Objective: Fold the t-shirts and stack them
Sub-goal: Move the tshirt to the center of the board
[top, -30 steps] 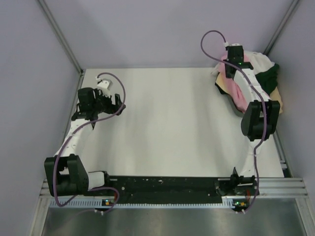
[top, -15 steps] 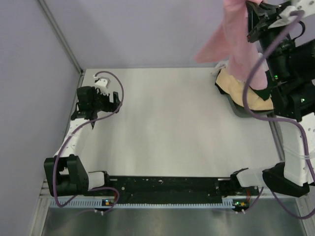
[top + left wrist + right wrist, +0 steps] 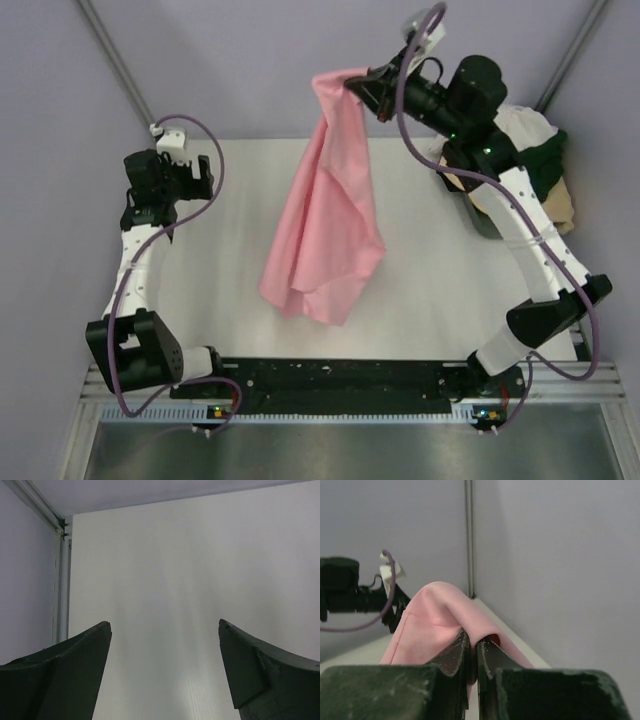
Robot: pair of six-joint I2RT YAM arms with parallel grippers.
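My right gripper (image 3: 358,88) is shut on the light pink t-shirt (image 3: 330,215) and holds it high over the middle of the table, the cloth hanging down in loose folds. In the right wrist view the pink t-shirt (image 3: 435,625) drapes over my closed gripper (image 3: 474,640). A pile of the white (image 3: 525,125), dark green (image 3: 548,160) and pale tan (image 3: 560,205) t-shirts lies at the far right corner. My left gripper (image 3: 160,215) is open and empty at the far left; its view shows its fingertips (image 3: 95,640) spread over bare table.
The white table (image 3: 430,280) is closed in by grey walls with metal posts at the far corners (image 3: 120,70). The arm bases sit on a black rail (image 3: 340,380) at the near edge.
My right arm has lifted the pink t-shirt from the pile and swung it left to over the table's middle. My left arm has moved a little farther back.
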